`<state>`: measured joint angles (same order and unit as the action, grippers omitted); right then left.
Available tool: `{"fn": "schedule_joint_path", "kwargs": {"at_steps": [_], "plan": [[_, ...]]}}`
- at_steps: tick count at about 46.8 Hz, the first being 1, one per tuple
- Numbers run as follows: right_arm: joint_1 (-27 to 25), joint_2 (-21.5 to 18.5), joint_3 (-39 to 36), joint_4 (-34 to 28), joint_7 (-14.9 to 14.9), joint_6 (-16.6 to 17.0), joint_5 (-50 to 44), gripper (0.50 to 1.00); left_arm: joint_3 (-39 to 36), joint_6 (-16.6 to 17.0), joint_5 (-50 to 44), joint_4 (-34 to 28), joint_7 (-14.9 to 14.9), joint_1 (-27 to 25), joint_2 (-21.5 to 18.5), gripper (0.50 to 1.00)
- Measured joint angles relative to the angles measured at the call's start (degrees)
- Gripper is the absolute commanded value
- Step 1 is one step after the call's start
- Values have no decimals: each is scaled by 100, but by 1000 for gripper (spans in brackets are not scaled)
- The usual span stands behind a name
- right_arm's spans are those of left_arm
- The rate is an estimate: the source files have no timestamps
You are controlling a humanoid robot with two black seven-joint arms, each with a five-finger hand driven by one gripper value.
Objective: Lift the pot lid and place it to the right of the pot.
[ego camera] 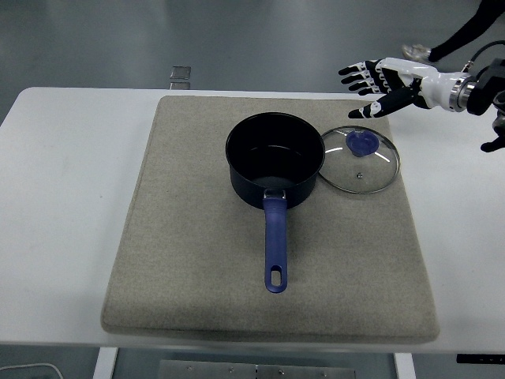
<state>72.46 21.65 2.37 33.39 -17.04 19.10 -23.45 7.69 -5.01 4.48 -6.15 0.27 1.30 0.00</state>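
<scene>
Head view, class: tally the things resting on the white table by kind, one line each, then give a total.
Mat: 1
Pot: 1
Glass lid: 1
Total: 3
The right hand hovers open above the table's far right and is not counted.

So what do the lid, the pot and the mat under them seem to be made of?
Lid: clear glass with a thin metal rim, since the mat shows through it; its blue knob looks like plastic. Pot: probably coated metal, dark and slightly glossy. Mat: grey-beige, matte, likely felt or woven fabric.
</scene>
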Motion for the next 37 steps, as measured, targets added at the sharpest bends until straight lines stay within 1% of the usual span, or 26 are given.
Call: {"fn": "schedule_joint_path", "kwargs": {"at_steps": [3, 7, 13, 17, 23, 27, 32, 37], "plan": [[-102, -30, -48, -1, 0, -302, 357, 895, -1, 0, 0, 0, 0, -4, 0, 1000], [-203, -79, -213, -1, 0, -500, 644, 895, -2, 0, 0, 0, 0, -3, 0, 1000], [-508, -120, -840, 1, 0, -551, 1005, 895, -1, 0, 0, 0, 1, -2, 0, 1000], [-684, -229, -1257, -1, 31, -557, 1152, 895, 0, 0, 0, 0, 0, -5, 0, 1000], [-895, -405, -1676, 1, 342, -620, 1516, 895, -2, 0, 0, 0, 0, -2, 0, 1000], [-979, -471, -1805, 0, 439, -712, 1824, 897, -3, 0, 0, 0, 0, -4, 0, 1000], [-1002, -528, -1836, 1, 409, -783, 1892, 905, -3, 0, 0, 0, 0, -3, 0, 1000], [-1010, -539, -1837, 8, 397, -778, 1897, 913, -3, 0, 0, 0, 0, -2, 0, 1000]]}}
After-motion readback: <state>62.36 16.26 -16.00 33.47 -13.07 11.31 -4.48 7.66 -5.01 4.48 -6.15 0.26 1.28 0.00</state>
